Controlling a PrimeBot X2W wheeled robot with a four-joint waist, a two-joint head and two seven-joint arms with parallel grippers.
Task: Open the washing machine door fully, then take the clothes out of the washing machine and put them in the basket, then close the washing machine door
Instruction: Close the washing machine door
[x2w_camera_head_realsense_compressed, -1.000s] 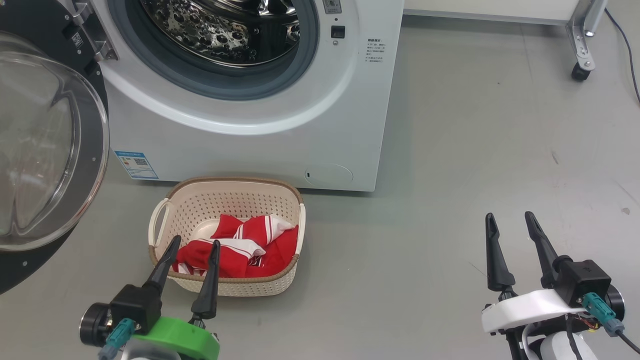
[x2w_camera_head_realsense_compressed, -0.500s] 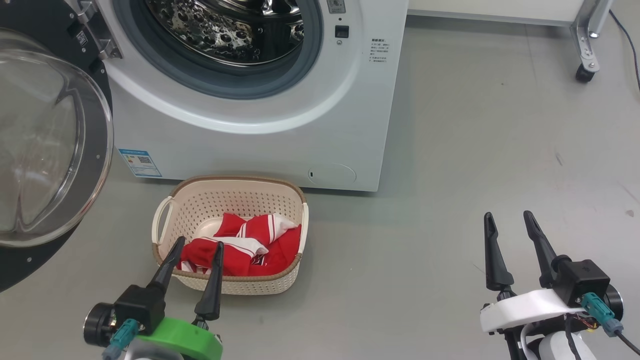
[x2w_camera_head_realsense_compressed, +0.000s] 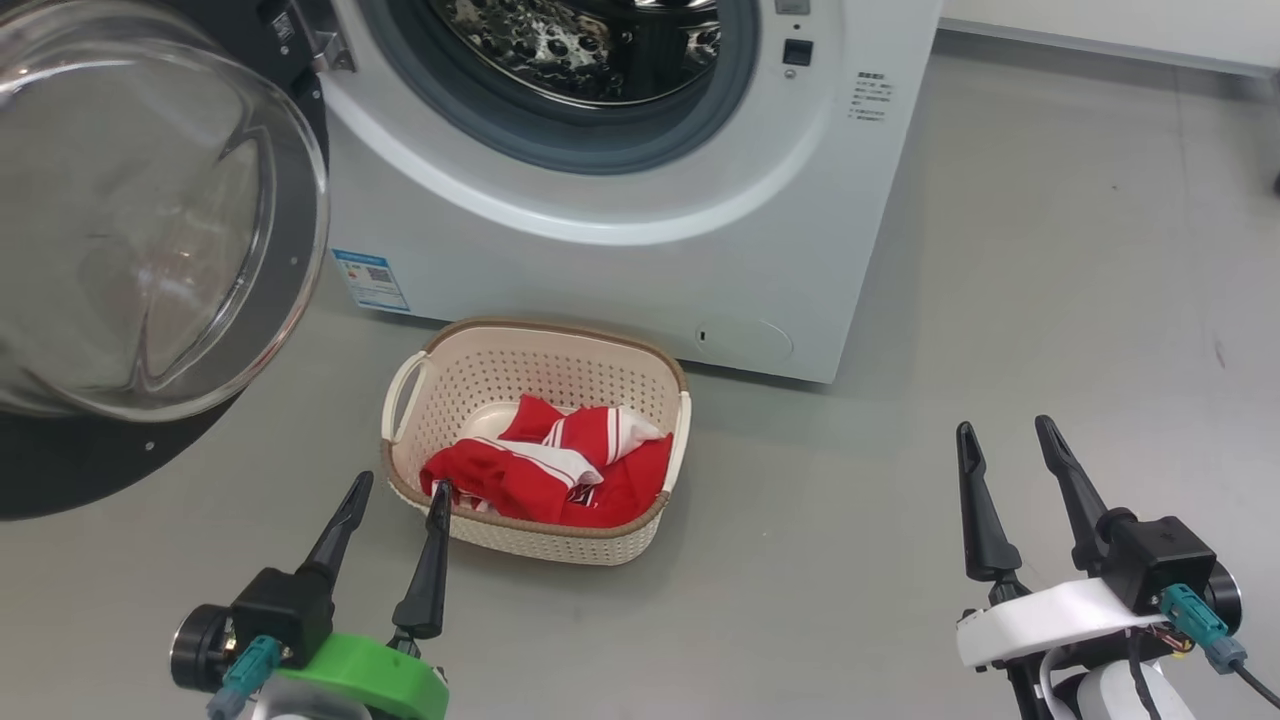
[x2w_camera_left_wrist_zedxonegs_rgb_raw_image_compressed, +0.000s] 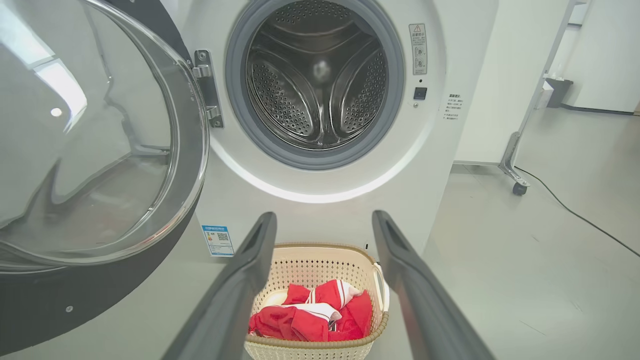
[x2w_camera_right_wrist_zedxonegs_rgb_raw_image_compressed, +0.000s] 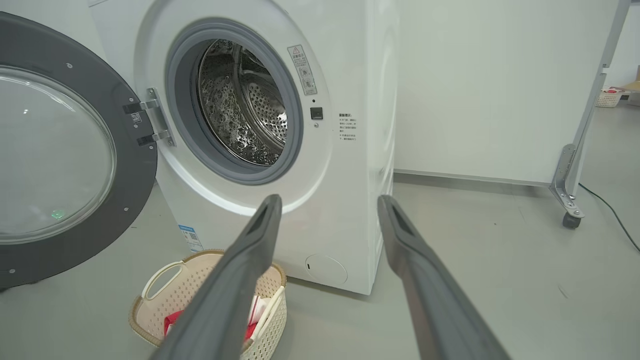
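On the grey floor (x2w_camera_head_realsense_compressed: 1000, 250) at the foot of the big white front-loading washing machine (x2w_camera_head_realsense_compressed: 620, 270), at 12 o'clock in the head view, stands the small cream perforated plastic basket (x2w_camera_head_realsense_compressed: 545, 327) with a brown woven-look rim. The bright red and white striped clothes (x2w_camera_head_realsense_compressed: 545, 475) lie bunched inside it, and the steel drum (x2w_camera_left_wrist_zedxonegs_rgb_raw_image_compressed: 320, 85) appears empty. The large round black-rimmed washing machine door (x2w_camera_head_realsense_compressed: 140, 220), with its bulging clear glass window, stands swung wide at 10 o'clock. At 7 o'clock the left gripper (x2w_camera_head_realsense_compressed: 401, 483) has its jaws spread and holds nothing; one fingertip overlaps the basket's near rim, and contact cannot be confirmed. At 4 o'clock the right gripper (x2w_camera_head_realsense_compressed: 1005, 425) has its jaws spread, empty, well apart from every item. By judgement, closing the door is the one step outstanding. Hazards: a fingertip raised carelessly may hook the rim or the fabric and drag the basket. A push on the curved glass may slide off, so the black rim is the safer contact. The basket sits near the door's swing path, and clearance cannot be judged. A weak push may leave the latch unengaged.
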